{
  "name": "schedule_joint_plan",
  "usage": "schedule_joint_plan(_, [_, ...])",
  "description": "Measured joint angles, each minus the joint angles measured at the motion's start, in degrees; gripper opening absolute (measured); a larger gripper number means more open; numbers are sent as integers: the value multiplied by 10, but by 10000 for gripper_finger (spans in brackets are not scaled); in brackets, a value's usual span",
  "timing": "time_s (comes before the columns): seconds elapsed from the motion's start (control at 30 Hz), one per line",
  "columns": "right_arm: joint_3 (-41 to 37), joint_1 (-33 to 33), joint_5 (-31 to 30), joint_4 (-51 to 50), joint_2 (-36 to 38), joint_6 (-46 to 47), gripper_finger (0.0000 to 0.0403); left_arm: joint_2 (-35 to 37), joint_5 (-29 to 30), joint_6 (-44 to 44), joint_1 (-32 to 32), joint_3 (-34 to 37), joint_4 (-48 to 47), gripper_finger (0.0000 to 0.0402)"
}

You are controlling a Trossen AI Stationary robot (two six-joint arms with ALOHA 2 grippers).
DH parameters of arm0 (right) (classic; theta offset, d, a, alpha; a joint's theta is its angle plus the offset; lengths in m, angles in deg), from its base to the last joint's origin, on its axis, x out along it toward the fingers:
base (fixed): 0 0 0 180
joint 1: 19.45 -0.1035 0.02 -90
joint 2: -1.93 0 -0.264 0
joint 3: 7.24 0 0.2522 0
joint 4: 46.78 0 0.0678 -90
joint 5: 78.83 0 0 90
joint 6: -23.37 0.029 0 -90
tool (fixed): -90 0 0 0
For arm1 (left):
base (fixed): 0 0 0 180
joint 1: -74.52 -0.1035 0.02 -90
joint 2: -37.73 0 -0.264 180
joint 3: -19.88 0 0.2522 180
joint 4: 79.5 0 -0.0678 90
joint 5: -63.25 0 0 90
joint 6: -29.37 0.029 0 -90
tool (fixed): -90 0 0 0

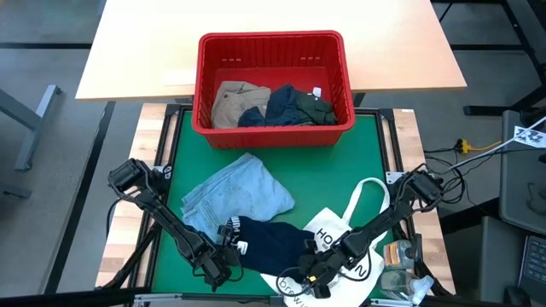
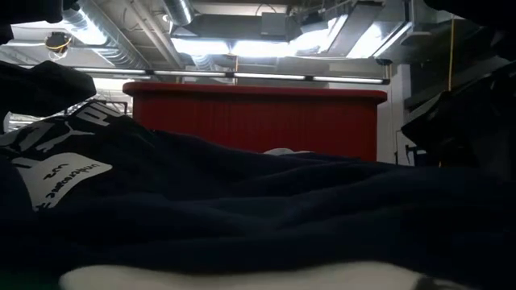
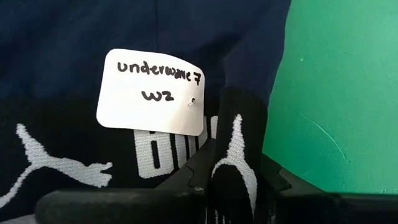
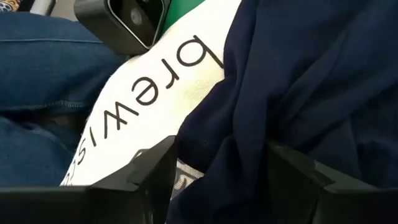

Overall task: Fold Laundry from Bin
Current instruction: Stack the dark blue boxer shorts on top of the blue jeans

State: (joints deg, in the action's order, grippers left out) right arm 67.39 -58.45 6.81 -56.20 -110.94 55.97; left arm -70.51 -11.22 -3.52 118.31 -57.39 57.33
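The red bin (image 1: 271, 85) stands at the table's far side and holds khaki, navy and dark green laundry. A light blue denim garment (image 1: 239, 192) lies on the green mat (image 1: 375, 145). Near the front edge lies a navy garment (image 1: 271, 241) with a black logo waistband and a white paper tag (image 3: 151, 91), partly on a white tote bag (image 1: 345, 247). My left gripper (image 1: 225, 249) is shut on its waistband. My right gripper (image 1: 304, 275) is open at the garment's other side, and navy cloth (image 4: 298, 81) lies between its fingers above the tote (image 4: 155, 93). My left gripper pinches a raised fold of the black waistband (image 3: 235, 134) between its two fingers, beside the paper tag. The fingers slant steeply down onto it. The rest of the garment lies on the mat and the tote. My right gripper: I cannot tell whether its fingers touch the navy cloth.
The denim (image 4: 43, 68) lies close behind the navy garment toward the table's left. The tote's handles (image 1: 368, 192) loop toward the right arm. Small items (image 1: 399, 256) sit at the front right corner. Bare mat shows on the right, between bin and tote.
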Motion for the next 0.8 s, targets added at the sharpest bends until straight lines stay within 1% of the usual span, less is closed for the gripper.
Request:
schedule_joint_plan(0.17, [0, 0, 0, -5, -2, 0, 220, 0, 0, 0, 0, 0, 0, 52])
schedule_joint_plan(0.27, [1, 0, 0, -18, -2, 0, 205, 0, 0, 0, 0, 0, 0, 52])
schedule_joint_plan(0.37, [1, 0, 0, -41, -2, 0, 174, 0, 0, 0, 0, 0, 1, 52])
schedule_joint_plan(0.5, [1, 1, -1, -52, -2, 0, 123, 0, 0, 0, 0, 0, 0, 52])
schedule_joint_plan(0.73, [0, 1, 0, -65, -2, 2, 18, 0, 4, 0, 0, 0, 1, 52])
schedule_joint_plan(0.8, [0, 1, 3, -66, -2, 2, 8, 0, 4, 0, 0, 0, 1, 52])
